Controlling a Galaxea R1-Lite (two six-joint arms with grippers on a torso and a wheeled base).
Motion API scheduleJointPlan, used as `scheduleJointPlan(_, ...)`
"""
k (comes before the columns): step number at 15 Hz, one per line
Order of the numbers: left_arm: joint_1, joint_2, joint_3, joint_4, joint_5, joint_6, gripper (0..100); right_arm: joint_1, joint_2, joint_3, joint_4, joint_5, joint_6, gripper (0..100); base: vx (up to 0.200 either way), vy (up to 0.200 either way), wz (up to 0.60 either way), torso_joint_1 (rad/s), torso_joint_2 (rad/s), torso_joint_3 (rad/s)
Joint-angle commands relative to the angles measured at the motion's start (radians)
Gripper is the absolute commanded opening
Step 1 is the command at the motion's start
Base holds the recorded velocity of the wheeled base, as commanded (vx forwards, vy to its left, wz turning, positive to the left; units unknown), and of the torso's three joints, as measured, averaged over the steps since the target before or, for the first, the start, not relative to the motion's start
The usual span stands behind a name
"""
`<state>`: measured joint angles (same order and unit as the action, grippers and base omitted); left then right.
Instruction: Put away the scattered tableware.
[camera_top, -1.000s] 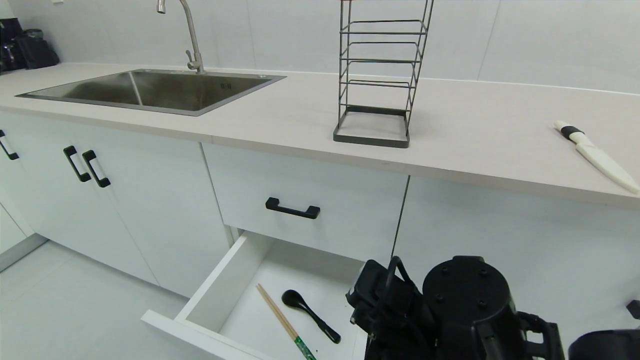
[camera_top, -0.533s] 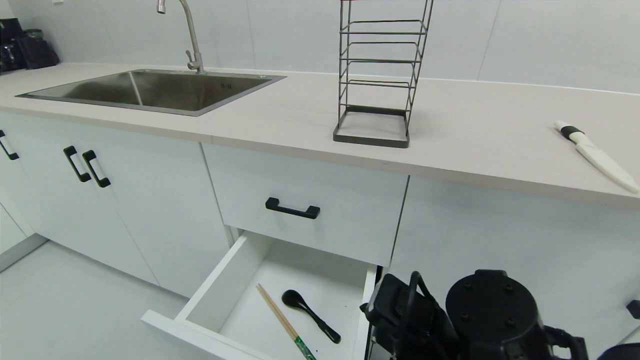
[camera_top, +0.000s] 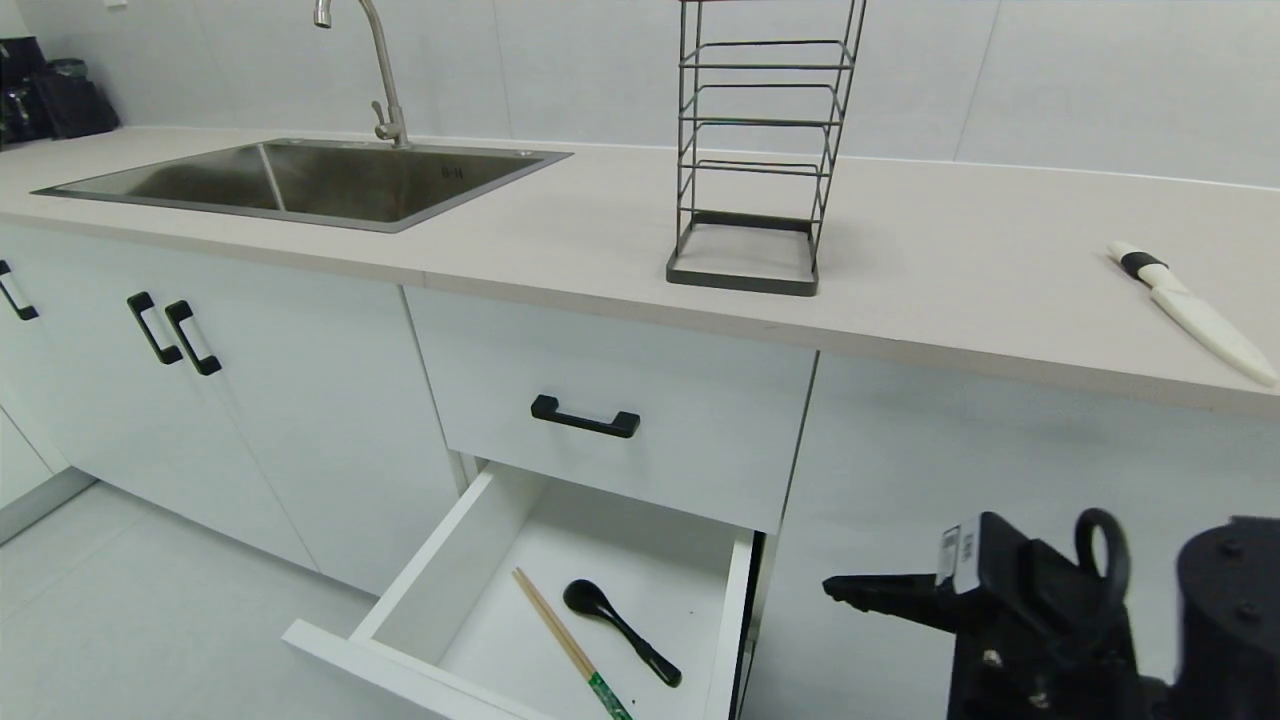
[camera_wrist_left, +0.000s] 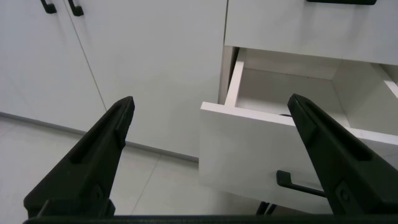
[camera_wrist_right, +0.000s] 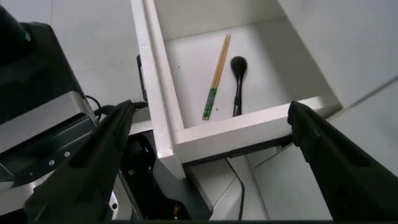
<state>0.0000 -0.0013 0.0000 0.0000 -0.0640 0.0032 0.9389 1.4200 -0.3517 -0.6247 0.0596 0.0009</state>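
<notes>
grip: left end effector (camera_wrist_left: 211, 102) and right end effector (camera_wrist_right: 210, 109) both released, empty | stuff: chopsticks (camera_top: 565, 640) and spoon (camera_top: 620, 630) in the open drawer (camera_top: 450, 570); knife (camera_top: 1190, 312) lying on the tabletop (camera_top: 950, 240) | risk: flat knife probably skids when pinched; arm might clip the drawer

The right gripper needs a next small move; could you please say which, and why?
Probably raise the right gripper toward the knife on the counter: its jaws are open and empty, the chopsticks and spoon already lie in the open drawer, and the knife alone is left out.
</notes>
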Motion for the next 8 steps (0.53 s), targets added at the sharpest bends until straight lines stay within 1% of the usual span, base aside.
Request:
scheduleJointPlan(1, 0.0, 0.001, 0.0, 0.0, 0.0, 0.0, 100, -0.078, -0.154, 0.056, 0.031, 0.032, 0.007, 100, 0.0, 0.0, 0.0, 0.0, 0.0, 0.0)
scheduleJointPlan(2, 0.0, 0.001, 0.0, 0.0, 0.0, 0.0, 100, -0.078, -0.154, 0.056, 0.031, 0.032, 0.007, 100, 0.0, 0.0, 0.0, 0.0, 0.0, 0.0)
scheduleJointPlan(3, 0.0, 0.001, 0.0, 0.0, 0.0, 0.0, 100, -0.146, -0.271, 0.135, 0.065, 0.098, 0.007, 100, 0.0, 0.0, 0.0, 0.0, 0.0, 0.0)
scheduleJointPlan(4, 0.0, 0.001, 0.0, 0.0, 0.0, 0.0, 100, -0.173, -0.328, 0.158, 0.08, 0.134, 0.008, 100, 0.0, 0.0, 0.0, 0.0, 0.0, 0.0)
scheduleJointPlan(5, 0.0, 0.001, 0.0, 0.0, 0.0, 0.0, 100, -0.186, -0.348, 0.16, 0.086, 0.146, 0.014, 100, 0.0, 0.0, 0.0, 0.0, 0.0, 0.0)
scheduleJointPlan(6, 0.0, 0.001, 0.0, 0.0, 0.0, 0.0, 100, -0.246, -0.405, 0.158, 0.102, 0.189, 0.082, 100, 0.0, 0.0, 0.0, 0.0, 0.0, 0.0)
scheduleJointPlan(8, 0.0, 0.001, 0.0, 0.0, 0.0, 0.0, 100, -0.258, -0.441, 0.171, 0.103, 0.203, 0.139, 100, 0.0, 0.0, 0.0, 0.0, 0.0, 0.0)
